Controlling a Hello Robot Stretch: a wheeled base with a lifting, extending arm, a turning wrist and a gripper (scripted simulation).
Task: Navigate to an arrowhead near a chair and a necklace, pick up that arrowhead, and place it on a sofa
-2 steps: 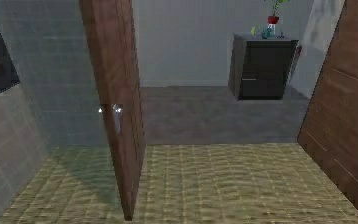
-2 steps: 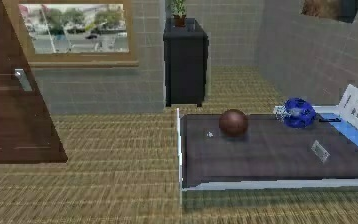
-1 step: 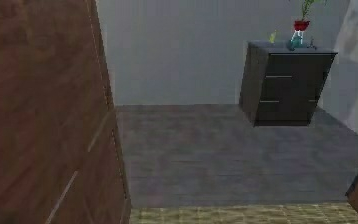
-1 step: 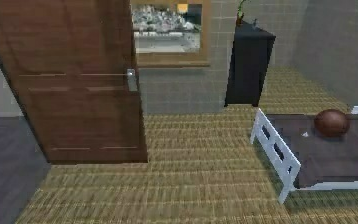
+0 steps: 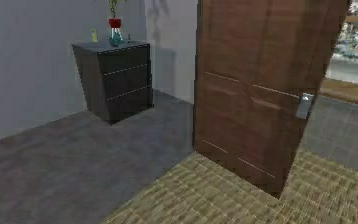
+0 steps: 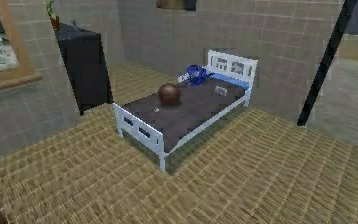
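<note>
The woven tan floor (image 6: 272, 175) takes up most of the arm side view. It lies bare along the near side of the bed (image 6: 145, 134) and past its foot, with wide room to the view's right. The bed has a white frame and a dark mattress, and its head is set close to the far tiled wall (image 6: 287, 40). Its foot corner juts toward the middle of the floor.

In the forward view a tall brown door (image 5: 257, 80) stands just ahead at the right. Its lower edge meets the woven floor, and its handle (image 5: 305, 105) is near its right edge. Left of it, grey carpet (image 5: 57, 165) runs bare back to a grey wall.

A dark cabinet (image 6: 84, 62) stands against the left wall of the arm side view, well apart from the bed, with a strip of floor between them. A dark three-drawer dresser (image 5: 115, 78) sits in the forward view's far corner. A thin dark post (image 6: 322, 70) slants up at the arm side view's right.

On the mattress lie a brown ball (image 6: 169, 94) and, nearer the headboard, a crumpled blue thing (image 6: 196, 74). A vase with a red-potted green plant on top stands on the dresser.

I cannot tell the tool's state, nor where the arrowhead lies.
</note>
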